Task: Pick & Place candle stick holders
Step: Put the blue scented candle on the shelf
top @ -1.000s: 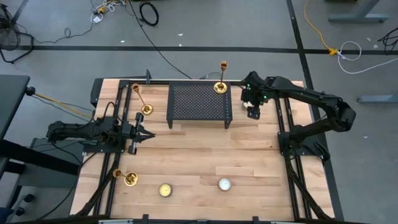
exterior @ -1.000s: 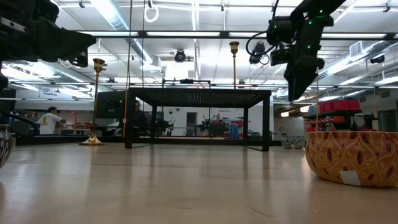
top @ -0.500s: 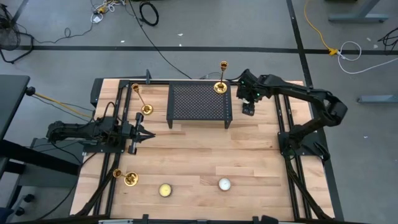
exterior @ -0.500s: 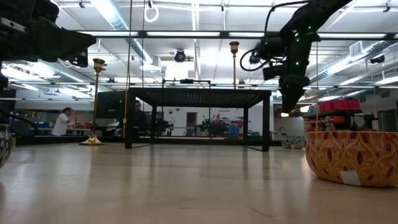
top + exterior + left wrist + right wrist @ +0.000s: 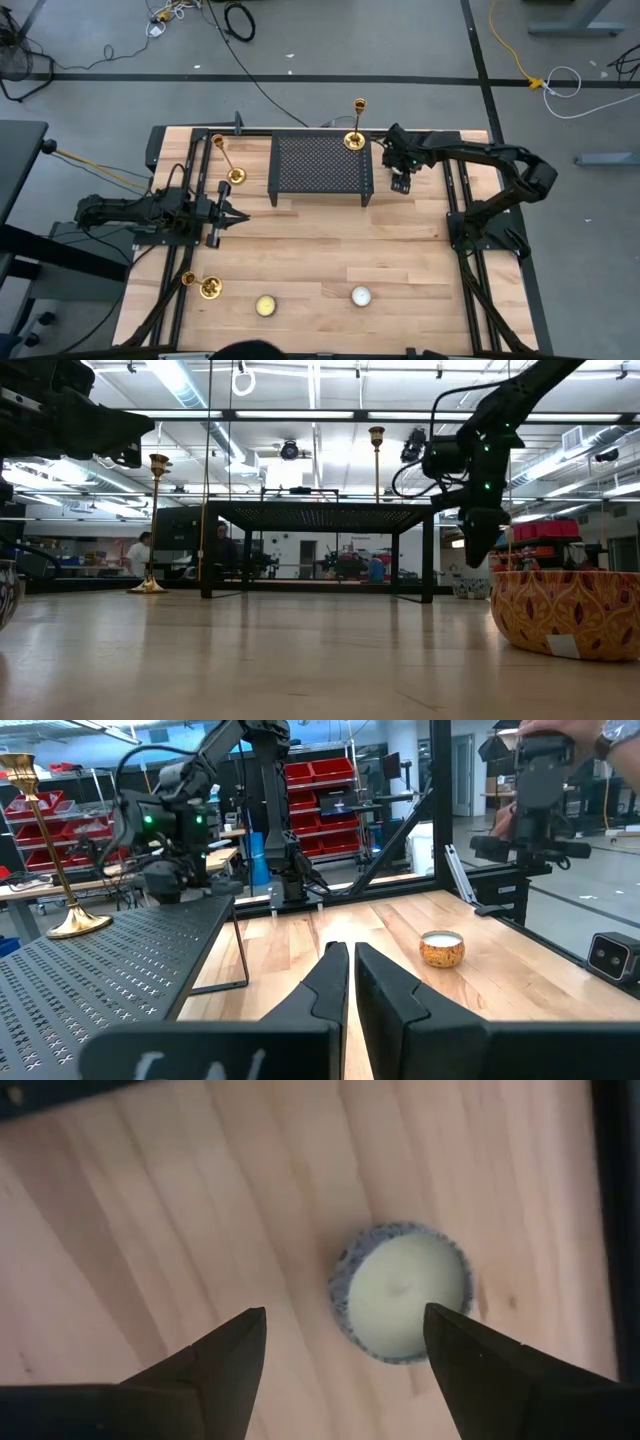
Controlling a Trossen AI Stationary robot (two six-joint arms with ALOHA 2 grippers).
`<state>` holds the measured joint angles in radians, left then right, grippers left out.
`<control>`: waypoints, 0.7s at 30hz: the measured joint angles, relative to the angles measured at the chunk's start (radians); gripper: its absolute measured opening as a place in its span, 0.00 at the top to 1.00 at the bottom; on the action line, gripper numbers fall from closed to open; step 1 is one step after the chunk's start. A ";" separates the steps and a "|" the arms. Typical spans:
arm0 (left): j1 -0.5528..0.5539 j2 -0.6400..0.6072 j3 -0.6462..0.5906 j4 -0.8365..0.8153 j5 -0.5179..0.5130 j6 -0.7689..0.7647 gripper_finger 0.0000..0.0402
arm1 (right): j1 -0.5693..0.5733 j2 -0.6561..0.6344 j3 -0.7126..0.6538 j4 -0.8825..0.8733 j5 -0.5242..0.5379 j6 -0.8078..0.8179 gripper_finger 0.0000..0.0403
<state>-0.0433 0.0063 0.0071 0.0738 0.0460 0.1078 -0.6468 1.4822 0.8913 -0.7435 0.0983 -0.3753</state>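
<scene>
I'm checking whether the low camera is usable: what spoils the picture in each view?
Low view: ceiling lights backlight it, so the right pincer and rack read as silhouettes, and the table carries glare. Right wrist view: the candle looks soft. High view: evenly lit.

Shiny brass candle stick holders [image 5: 355, 127], matt black perforated-metal rack [image 5: 321, 165] — pale planked wooden table [image 5: 320, 250], smooth

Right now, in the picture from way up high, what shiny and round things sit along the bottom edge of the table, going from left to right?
Gold candlestick → yellow candle → white candle.
</scene>
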 joint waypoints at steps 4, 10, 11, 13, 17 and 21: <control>0.000 0.000 0.000 0.000 0.000 0.000 0.94 | 0.000 0.000 -0.025 0.022 0.031 0.000 0.33; 0.000 0.000 0.000 0.000 0.000 0.000 0.94 | 0.000 0.000 -0.056 0.061 0.035 0.000 0.36; 0.000 0.000 0.000 0.000 0.000 0.000 0.94 | 0.000 0.000 -0.059 0.064 0.038 0.000 0.37; 0.000 0.000 0.000 0.000 0.000 0.000 0.94 | 0.000 0.000 -0.063 0.072 0.043 0.000 0.40; 0.000 0.000 0.000 0.000 0.000 0.000 0.94 | 0.000 0.000 -0.071 0.072 0.043 0.000 0.44; 0.000 0.000 0.000 0.000 0.000 0.000 0.94 | 0.001 0.000 -0.074 0.074 0.044 0.009 0.47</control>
<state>-0.0433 0.0063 0.0068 0.0738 0.0460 0.1074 -0.6463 1.4821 0.8169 -0.6696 0.1421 -0.3663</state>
